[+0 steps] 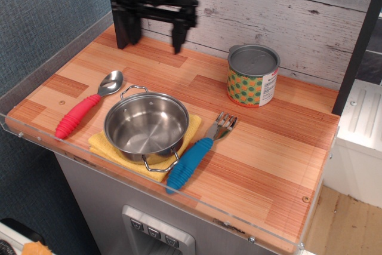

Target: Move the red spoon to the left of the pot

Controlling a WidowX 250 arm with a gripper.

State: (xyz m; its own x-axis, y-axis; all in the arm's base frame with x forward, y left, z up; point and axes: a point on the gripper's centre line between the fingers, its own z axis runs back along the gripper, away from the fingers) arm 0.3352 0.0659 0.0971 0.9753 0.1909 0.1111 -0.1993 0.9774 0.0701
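The red spoon [86,106] lies flat on the wooden counter, silver bowl pointing to the back, red ribbed handle toward the front left. It lies just left of the shiny steel pot [147,126], which stands on a yellow cloth [102,144]. My gripper [154,35] hangs open and empty, raised near the back wall, well behind the spoon and pot. Its two black fingers point down.
A blue-handled metal fork [199,153] lies right of the pot. A lidded patterned tin can [252,76] stands at the back right. A clear acrylic rim [149,186] edges the counter's front and left. A black post [122,5] stands behind my gripper.
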